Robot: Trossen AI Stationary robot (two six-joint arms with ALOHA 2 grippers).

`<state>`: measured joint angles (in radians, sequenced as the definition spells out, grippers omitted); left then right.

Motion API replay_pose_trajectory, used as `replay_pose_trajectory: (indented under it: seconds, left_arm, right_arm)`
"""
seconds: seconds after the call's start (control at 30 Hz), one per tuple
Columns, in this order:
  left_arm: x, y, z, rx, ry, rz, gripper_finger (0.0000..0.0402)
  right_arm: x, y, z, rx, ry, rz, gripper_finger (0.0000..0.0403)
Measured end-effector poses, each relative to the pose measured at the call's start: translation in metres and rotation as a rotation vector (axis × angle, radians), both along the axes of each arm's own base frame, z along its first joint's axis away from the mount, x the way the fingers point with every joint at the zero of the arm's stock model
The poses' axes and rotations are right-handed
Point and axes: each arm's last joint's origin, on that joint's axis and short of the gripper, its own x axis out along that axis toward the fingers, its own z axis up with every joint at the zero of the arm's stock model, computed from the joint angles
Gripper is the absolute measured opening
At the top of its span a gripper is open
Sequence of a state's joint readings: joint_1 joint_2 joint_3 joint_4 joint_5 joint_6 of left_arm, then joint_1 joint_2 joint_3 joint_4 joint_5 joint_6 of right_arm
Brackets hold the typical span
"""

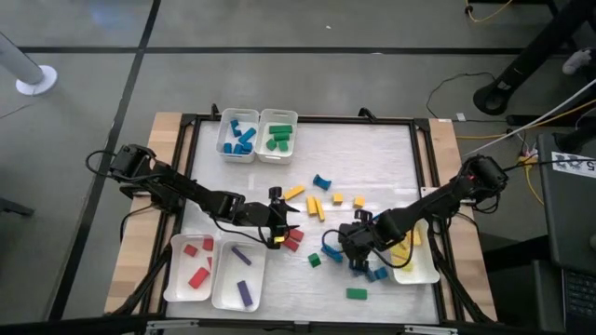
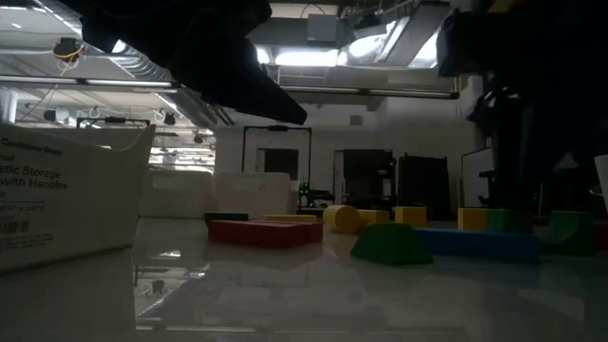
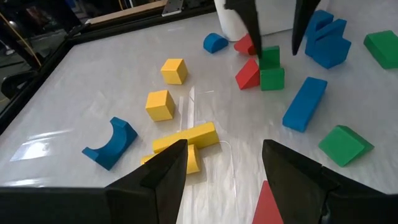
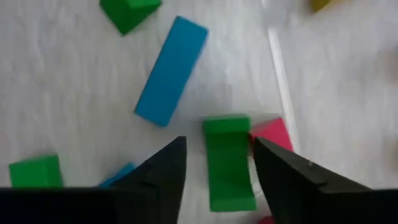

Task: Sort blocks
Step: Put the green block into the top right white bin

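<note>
Two grippers with parted fingers, both poised above the loose blocks at mid-table.
Nearest us, right gripper point(image 4: 214, 165) straddles a green arched wooden block point(image 4: 227, 163) touching a red wedge point(image 4: 272, 132); we should descend squarely, sparing the wedge. Beyond lies a blue bar point(image 4: 170, 70). Left gripper point(image 1: 279, 223) hovers spread and empty by the red pieces.
</note>
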<state>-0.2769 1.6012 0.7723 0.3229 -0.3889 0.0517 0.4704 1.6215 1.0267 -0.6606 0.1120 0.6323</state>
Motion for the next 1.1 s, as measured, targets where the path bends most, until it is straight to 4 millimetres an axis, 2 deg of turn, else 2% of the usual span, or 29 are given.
replay_pose_trajectory:
  seconds: [0.17,0.33,0.5,0.73,0.93,1.1]
  left_arm:
    - [0.000,0.000,0.000,0.000,0.000,0.000,0.0196]
    - [0.000,0.000,0.000,0.000,0.000,0.000,0.0196]
    - [0.000,0.000,0.000,0.000,0.000,0.000,0.0196]
    - [0.000,0.000,0.000,0.000,0.000,0.000,0.0196]
    - [0.000,0.000,0.000,0.000,0.000,0.000,0.0196]
    - [0.000,0.000,0.000,0.000,0.001,0.000,0.0196]
  right_arm:
    - [0.002,-0.003,0.000,0.020,0.003,-0.011,0.0231]
    - [0.001,-0.001,0.000,0.083,0.029,-0.022,0.0253]
    - [-0.002,0.000,-0.001,0.133,0.082,-0.008,0.0254]
    - [-0.011,-0.004,-0.003,0.084,0.177,-0.017,0.0253]
    - [-0.011,-0.005,-0.004,0.062,0.168,-0.023,0.0253]
    - [-0.016,-0.008,-0.013,0.045,0.195,-0.026,0.0253]
